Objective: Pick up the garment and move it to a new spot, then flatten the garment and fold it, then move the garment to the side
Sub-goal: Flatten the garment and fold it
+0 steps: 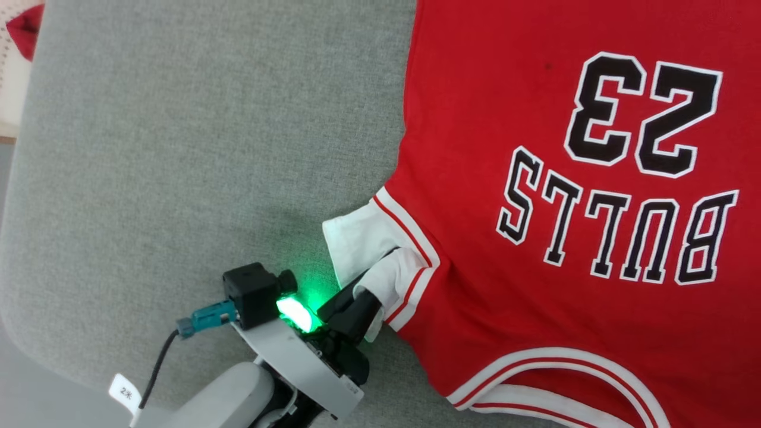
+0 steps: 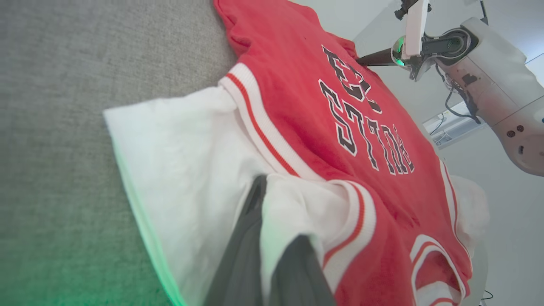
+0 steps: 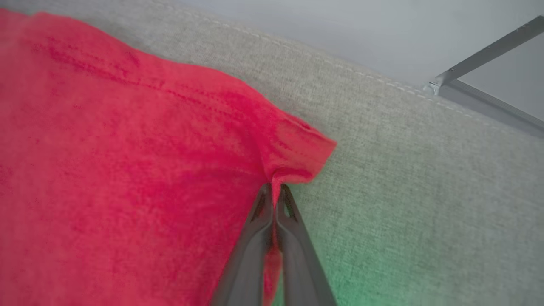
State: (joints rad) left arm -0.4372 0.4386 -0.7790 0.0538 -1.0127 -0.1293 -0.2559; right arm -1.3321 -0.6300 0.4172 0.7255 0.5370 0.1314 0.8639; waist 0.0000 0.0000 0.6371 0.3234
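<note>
As the garment (image 1: 475, 119) lies spread print-up on the grey fabric-covered counter (image 1: 178, 148), it covers the right part of the head view. Its neckline trim sits at the near edge, and the black, white-outlined "BULLS 23" reads upside down from the robot's side.

Near left: the left claw (image 1: 380, 273) is pinching the white sleeve (image 1: 357, 238), just beside the red-and-white striped armhole band. The left wrist view shows a fold of white cloth drawn up between the two dark fingers (image 2: 250, 238), which are pressed onto it. The rest of the sleeve lies flat on the counter to their left. A green light (image 1: 294, 312) glows on that wrist, beside a black camera block (image 1: 252, 291) with a teal plug (image 1: 208, 315) and a dark cable.

Far end: the right claw (image 3: 275, 189) is pressed together on a red hemmed corner of the garment (image 3: 127, 170), and the cloth puckers where the tips meet. Seen from the left wrist, the right arm (image 2: 501, 85) reaches in from the right, and its claw (image 2: 365, 59) touches the garment (image 2: 297, 106) beyond the numerals.

Far left, off the counter: a scrap of red material (image 1: 24, 30).
</note>
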